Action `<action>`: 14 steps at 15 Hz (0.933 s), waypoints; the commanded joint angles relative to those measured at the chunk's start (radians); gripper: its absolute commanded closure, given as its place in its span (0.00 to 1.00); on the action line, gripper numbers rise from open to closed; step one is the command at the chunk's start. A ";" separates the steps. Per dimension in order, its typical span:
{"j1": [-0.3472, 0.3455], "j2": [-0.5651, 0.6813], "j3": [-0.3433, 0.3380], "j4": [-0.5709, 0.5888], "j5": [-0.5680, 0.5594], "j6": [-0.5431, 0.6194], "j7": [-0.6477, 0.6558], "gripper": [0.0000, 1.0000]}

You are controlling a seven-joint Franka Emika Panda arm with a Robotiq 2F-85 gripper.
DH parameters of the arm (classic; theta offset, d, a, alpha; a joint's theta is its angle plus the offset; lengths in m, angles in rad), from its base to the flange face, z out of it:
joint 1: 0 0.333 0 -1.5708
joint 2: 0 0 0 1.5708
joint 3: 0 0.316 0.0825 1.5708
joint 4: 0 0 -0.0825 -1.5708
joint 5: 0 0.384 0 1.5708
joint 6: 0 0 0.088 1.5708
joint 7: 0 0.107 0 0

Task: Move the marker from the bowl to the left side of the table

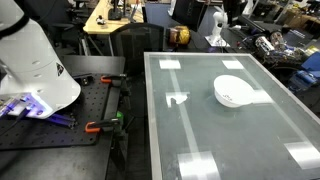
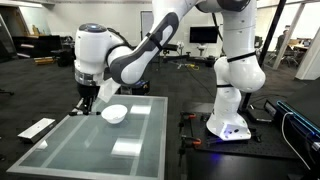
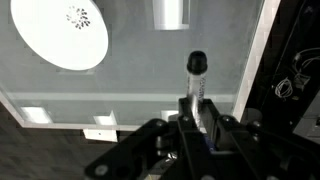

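Observation:
In the wrist view my gripper (image 3: 197, 107) is shut on the marker (image 3: 196, 70), a slender stick with a black cap that sticks out past the fingertips, above the grey-green table (image 3: 130, 75). The white bowl (image 3: 60, 35) lies apart from it at the upper left and looks empty. In an exterior view the gripper (image 2: 86, 103) hangs near the table's far corner, just beside the bowl (image 2: 114, 113). In an exterior view the bowl (image 1: 233, 91) sits on the table (image 1: 200, 140); the gripper shows at that picture's top edge.
Beside the table stands a dark perforated bench (image 1: 60, 130) with orange-handled clamps (image 1: 97, 126) and the robot's white base (image 1: 35, 70). White square patches (image 3: 170, 12) mark the tabletop. Office desks and chairs stand behind.

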 commanded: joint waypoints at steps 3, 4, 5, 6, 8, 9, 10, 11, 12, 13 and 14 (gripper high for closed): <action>0.024 0.021 -0.016 -0.001 0.010 0.007 -0.008 0.82; 0.024 0.022 -0.016 -0.001 0.010 0.008 -0.008 0.82; 0.024 0.021 -0.016 -0.001 0.010 0.008 -0.008 0.82; 0.024 0.021 -0.016 -0.001 0.010 0.008 -0.008 0.82; 0.024 0.022 -0.016 -0.001 0.010 0.009 -0.008 0.96; 0.034 0.020 -0.025 -0.005 -0.010 0.011 0.021 0.96; 0.046 0.018 -0.036 -0.013 -0.034 0.014 0.055 0.96; 0.055 0.016 -0.044 -0.022 -0.049 0.022 0.079 0.96; 0.066 0.015 -0.053 -0.033 -0.070 0.037 0.117 0.96; 0.075 0.015 -0.057 -0.039 -0.090 0.038 0.149 0.96; 0.085 0.015 -0.063 -0.048 -0.118 0.041 0.193 0.96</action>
